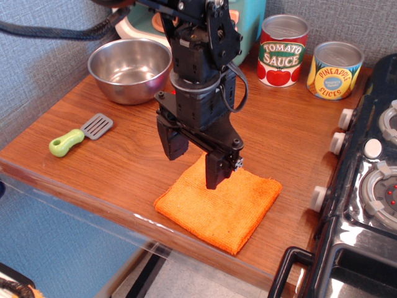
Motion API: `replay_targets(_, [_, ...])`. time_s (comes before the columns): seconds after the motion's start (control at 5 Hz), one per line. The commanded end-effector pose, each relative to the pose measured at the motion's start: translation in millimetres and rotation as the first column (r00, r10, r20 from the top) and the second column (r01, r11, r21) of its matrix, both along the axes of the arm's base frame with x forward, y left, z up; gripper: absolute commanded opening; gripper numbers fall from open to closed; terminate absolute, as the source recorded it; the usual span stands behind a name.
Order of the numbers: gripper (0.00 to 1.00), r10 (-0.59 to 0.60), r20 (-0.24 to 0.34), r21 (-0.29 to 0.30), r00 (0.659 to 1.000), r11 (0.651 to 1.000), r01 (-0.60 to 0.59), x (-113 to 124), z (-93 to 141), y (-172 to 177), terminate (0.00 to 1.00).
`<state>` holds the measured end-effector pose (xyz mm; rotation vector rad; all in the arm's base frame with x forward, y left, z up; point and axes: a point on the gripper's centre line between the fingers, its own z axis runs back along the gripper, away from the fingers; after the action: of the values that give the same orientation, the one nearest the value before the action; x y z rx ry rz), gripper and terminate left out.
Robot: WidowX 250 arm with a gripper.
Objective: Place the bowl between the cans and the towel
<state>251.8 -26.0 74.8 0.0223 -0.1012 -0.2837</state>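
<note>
The shiny steel bowl (pixel 130 69) stands empty at the back left of the wooden table. The red-and-white Tomato Sauce can (pixel 282 51) and the yellow-and-blue Pineapple Slices can (pixel 334 71) stand upright side by side at the back right. The orange towel (pixel 223 208) lies flat near the front edge. My gripper (pixel 193 166) hangs above the towel's back left corner, fingers pointing down, open and empty. It is well in front of and to the right of the bowl.
A small spatula (pixel 80 135) with a green handle lies at the left. A toy stove (pixel 366 180) with knobs borders the table's right side. A teal appliance (pixel 245 22) stands behind the arm. The table's front edge (pixel 124 214) is near the towel.
</note>
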Motion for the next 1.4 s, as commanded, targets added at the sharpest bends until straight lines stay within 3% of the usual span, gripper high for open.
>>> replay_targets(0.0, [1.0,0.0,0.0,0.0,1.0,1.0,0.0,0,0,0,0.0])
replay_targets(0.4, [1.0,0.149,-0.007,-0.013,0.989,0.989,-0.149,33,-3,16,0.0])
replay_targets(0.6, [1.0,0.251,0.015,-0.022,0.968,0.968,-0.251,74,6,44,0.0])
replay_targets(0.8, [1.0,0.356,0.062,-0.016,0.932,0.934,-0.356,114,24,83,0.0])
replay_targets(1.2, [1.0,0.491,0.108,-0.01,0.865,0.87,-0.493,146,42,137,0.0])
